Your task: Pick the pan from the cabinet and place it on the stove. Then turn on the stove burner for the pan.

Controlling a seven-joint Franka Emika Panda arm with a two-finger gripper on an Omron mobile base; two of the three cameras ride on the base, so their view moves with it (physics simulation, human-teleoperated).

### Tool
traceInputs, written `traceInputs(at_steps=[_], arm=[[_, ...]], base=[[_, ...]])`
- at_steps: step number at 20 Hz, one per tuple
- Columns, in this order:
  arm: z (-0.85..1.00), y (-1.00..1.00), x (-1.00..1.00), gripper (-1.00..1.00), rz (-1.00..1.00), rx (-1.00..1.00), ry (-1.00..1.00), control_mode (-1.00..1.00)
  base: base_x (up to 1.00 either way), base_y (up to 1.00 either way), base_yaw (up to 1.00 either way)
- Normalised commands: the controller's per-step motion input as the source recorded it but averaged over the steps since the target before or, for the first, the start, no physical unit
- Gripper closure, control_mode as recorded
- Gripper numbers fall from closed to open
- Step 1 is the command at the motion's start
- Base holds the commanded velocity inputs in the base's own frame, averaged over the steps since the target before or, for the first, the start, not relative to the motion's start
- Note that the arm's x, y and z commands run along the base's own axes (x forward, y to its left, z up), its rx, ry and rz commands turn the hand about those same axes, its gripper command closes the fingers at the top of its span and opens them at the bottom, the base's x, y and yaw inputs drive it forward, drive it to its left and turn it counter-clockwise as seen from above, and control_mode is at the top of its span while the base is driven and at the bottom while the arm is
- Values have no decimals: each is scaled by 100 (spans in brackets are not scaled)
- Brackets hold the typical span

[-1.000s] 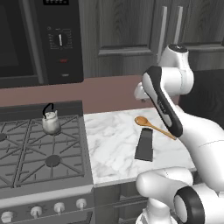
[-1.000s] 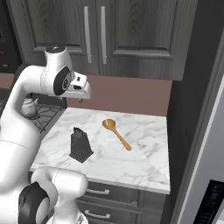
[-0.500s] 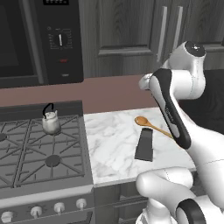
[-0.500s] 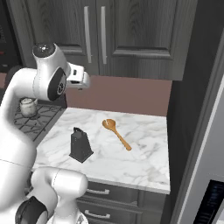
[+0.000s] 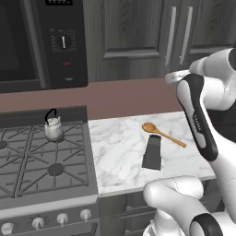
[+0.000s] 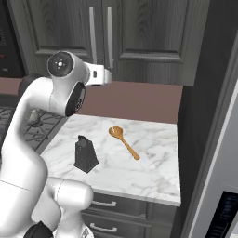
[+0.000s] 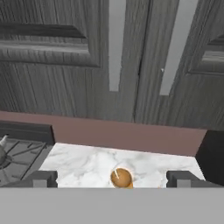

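The cabinet (image 5: 138, 32) hangs above the counter with both dark panelled doors shut, so the pan is hidden. In the hand view its two silver bar handles (image 7: 114, 43) run straight ahead of me on either side of the door seam. My gripper (image 7: 111, 178) is open and empty, fingertips wide apart, held level with the lower part of the doors and a short way in front of them. The white hand (image 6: 101, 75) sits just below the handles (image 6: 92, 35). The stove (image 5: 69, 184) lies at the left, with silver knobs (image 5: 60, 219) along its front.
A small silver kettle (image 5: 53, 129) stands on the stove's back right grate. A wooden spoon (image 5: 163, 133) and a dark box grater (image 5: 152, 152) lie on the marble counter (image 5: 115, 152). The black microwave (image 5: 41, 41) hangs over the stove. A tall dark panel (image 6: 204, 93) closes the right side.
The arm has lifted the hand from counter height up and right toward the cabinet doors. The fingers have spread a touch wider. Spoon, grater and kettle have not moved.
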Motion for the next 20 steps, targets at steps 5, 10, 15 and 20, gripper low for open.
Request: traceInputs(at_steps=[5,10,15,20], arm=[[39,-56,0,-100,-1,0,-23,-100],[45,-40,1,-100,-5,0,-20,-100],[39,-27,16,-100,-4,4,-18,-100],[11,-8,39,-100,0,6,-13,-100]], base=[[0,0,0],[0,0,0],[0,0,0],[0,0,0]])
